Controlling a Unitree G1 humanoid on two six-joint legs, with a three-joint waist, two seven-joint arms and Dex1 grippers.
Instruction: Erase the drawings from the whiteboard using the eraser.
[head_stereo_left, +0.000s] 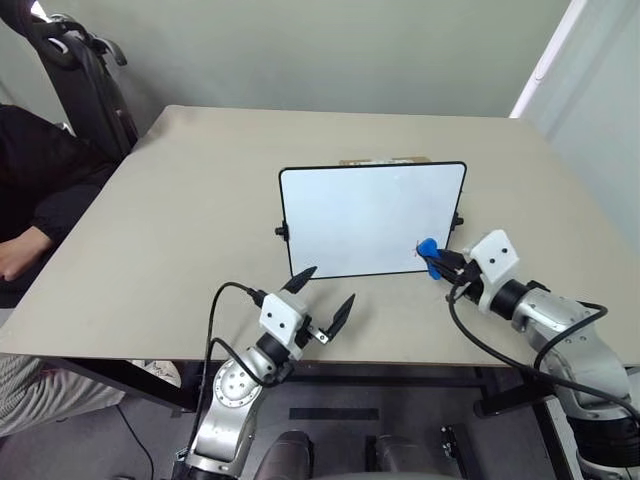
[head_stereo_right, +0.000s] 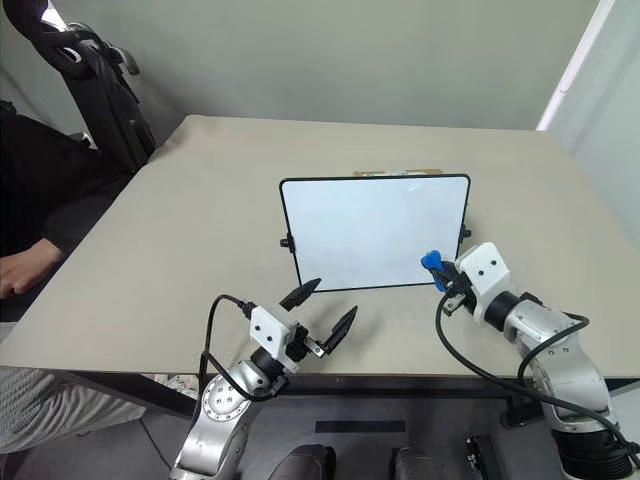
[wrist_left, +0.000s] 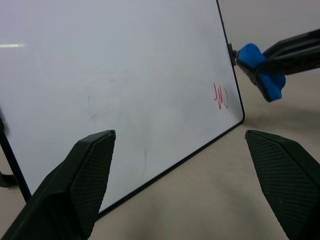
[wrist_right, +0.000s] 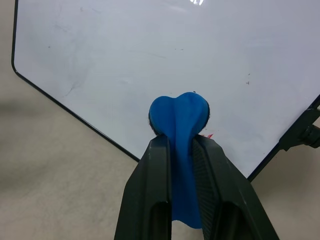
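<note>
The whiteboard stands tilted in the middle of the table, white with a thin black frame. Small red drawings sit near its lower right corner. My right gripper is shut on the blue eraser, which it holds just in front of that corner, right by the red strokes; a trace of red drawings peeks out beside the eraser. Whether the eraser touches the board I cannot tell. My left gripper stands open in front of the board's lower left part, holding nothing.
The beige table has its front edge just below my arms. A person's hand and dark sleeve rest at the table's left side, with a black chair behind. A flat brown thing lies behind the board.
</note>
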